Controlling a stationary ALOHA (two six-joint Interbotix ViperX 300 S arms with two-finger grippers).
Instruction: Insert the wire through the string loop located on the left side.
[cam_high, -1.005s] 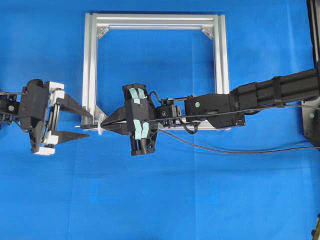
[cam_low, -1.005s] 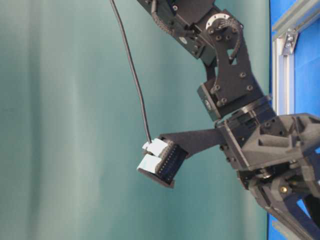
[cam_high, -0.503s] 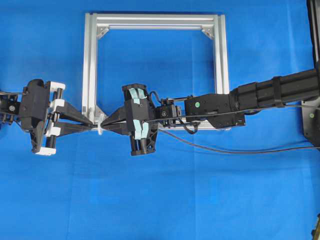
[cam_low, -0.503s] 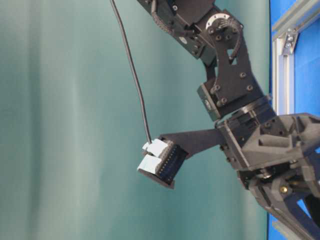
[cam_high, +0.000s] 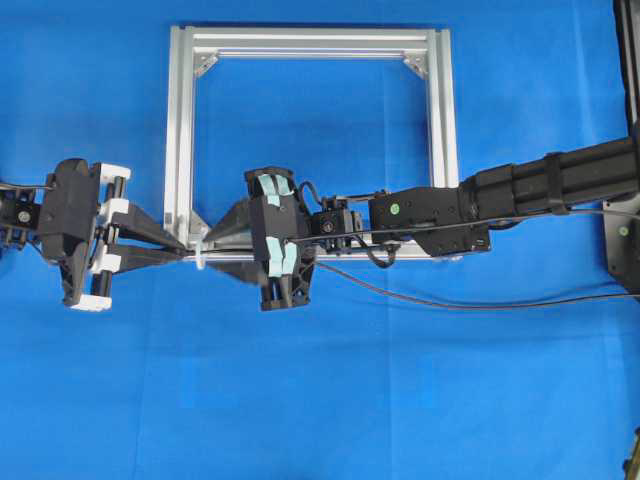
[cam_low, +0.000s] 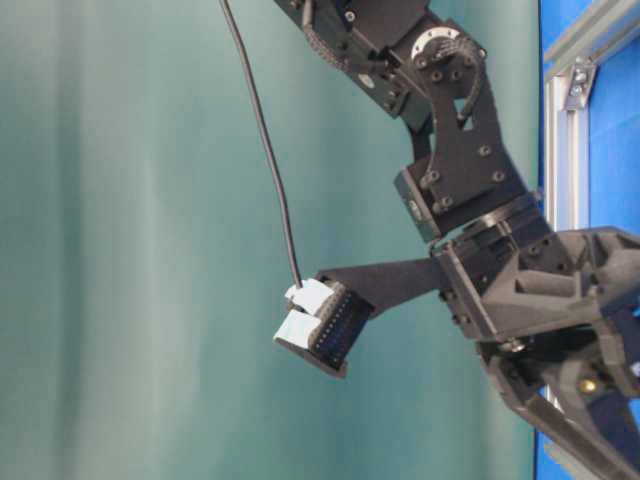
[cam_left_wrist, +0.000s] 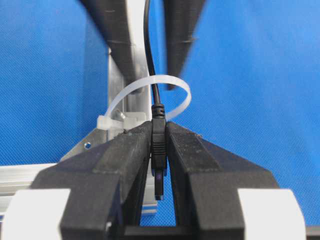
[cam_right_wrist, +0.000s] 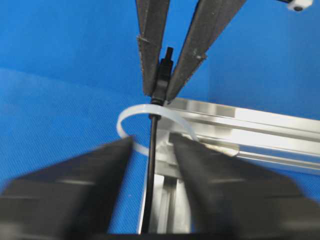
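Observation:
The wire (cam_left_wrist: 148, 45) runs through the whitish string loop (cam_left_wrist: 172, 78), which is tied at the frame's lower left corner. My left gripper (cam_left_wrist: 159, 125) is shut on the wire's black plug (cam_left_wrist: 158, 145) just past the loop. My right gripper (cam_right_wrist: 152, 145) stands open on the loop's other side; the wire (cam_right_wrist: 152, 165) passes between its blurred fingers without touching them. From overhead, the left gripper (cam_high: 185, 250) and the right gripper (cam_high: 212, 250) meet tip to tip at the loop (cam_high: 200, 250). The wire (cam_high: 480, 303) trails off to the right.
The silver aluminium frame (cam_high: 180, 130) lies on the blue mat, and both grippers work at its lower left corner. The right arm (cam_high: 540, 185) reaches across the frame's lower bar. In the table-level view a black arm (cam_low: 470, 190) stands before a green backdrop.
The left gripper closed on the plug sticking out past the loop. The right gripper then opened and let go of the wire. Neither arm has shifted.

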